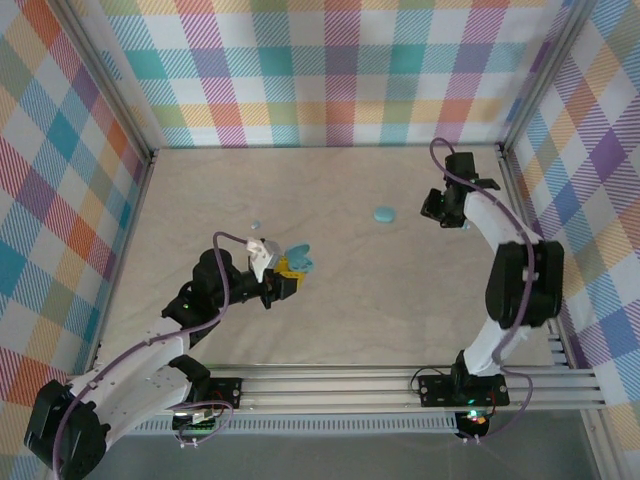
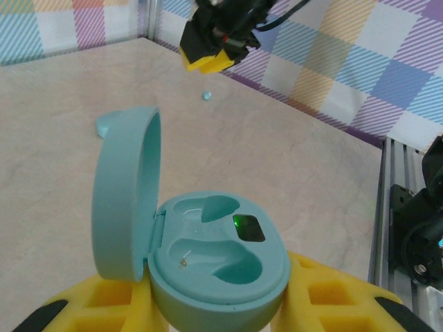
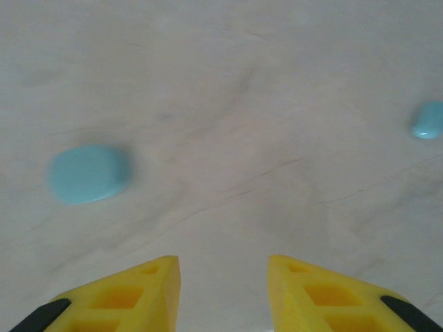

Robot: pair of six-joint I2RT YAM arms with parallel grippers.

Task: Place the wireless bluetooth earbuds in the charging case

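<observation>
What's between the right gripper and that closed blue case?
Nothing; top view shows bare table between the right gripper and closed case.

The top camera looked down from high behind the near edge of the table [image 1: 350, 320], with the closed case [image 1: 384, 214] mid-scene. The right wrist camera faced straight down from close above the closed case [image 3: 88, 173], which lay left in its view. The left wrist camera sat behind the open case [image 2: 214, 263], facing across toward what was probably the closed case [image 2: 104, 126].
</observation>
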